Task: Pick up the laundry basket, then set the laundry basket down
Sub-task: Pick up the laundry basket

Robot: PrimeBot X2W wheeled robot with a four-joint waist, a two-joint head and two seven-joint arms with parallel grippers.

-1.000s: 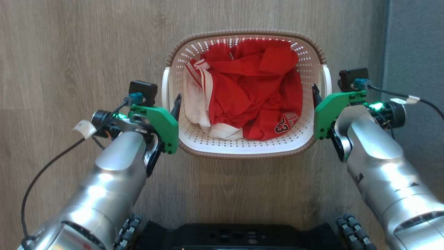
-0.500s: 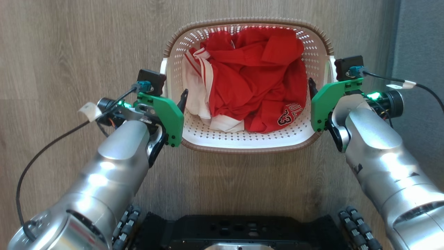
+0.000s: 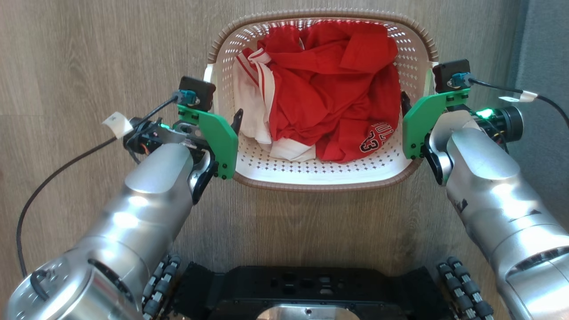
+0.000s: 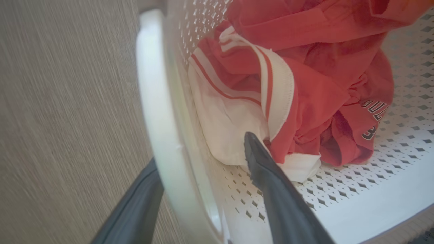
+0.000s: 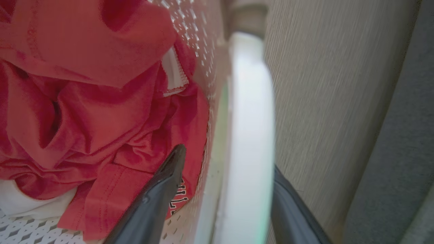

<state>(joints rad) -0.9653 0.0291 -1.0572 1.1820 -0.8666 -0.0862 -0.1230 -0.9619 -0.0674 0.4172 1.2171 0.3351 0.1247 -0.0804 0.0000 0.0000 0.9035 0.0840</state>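
Over wood floor (image 3: pixel 89 53), laundry basket (image 3: pixel 320 169), left gripper (image 4: pixel 200 152) and right gripper (image 5: pixel 227 159) open around its handles (image 4: pixel 152 84), grey panel (image 3: pixel 546 44) rightward

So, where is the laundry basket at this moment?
In the head view the laundry basket is at top centre, over the wooden floor. It sits between the left tool and the right tool, which are open around its two sides.

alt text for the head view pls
Top-down: the laundry basket, holding red and white clothes, is flanked at its two sides by the left gripper and right gripper, above a wooden floor.
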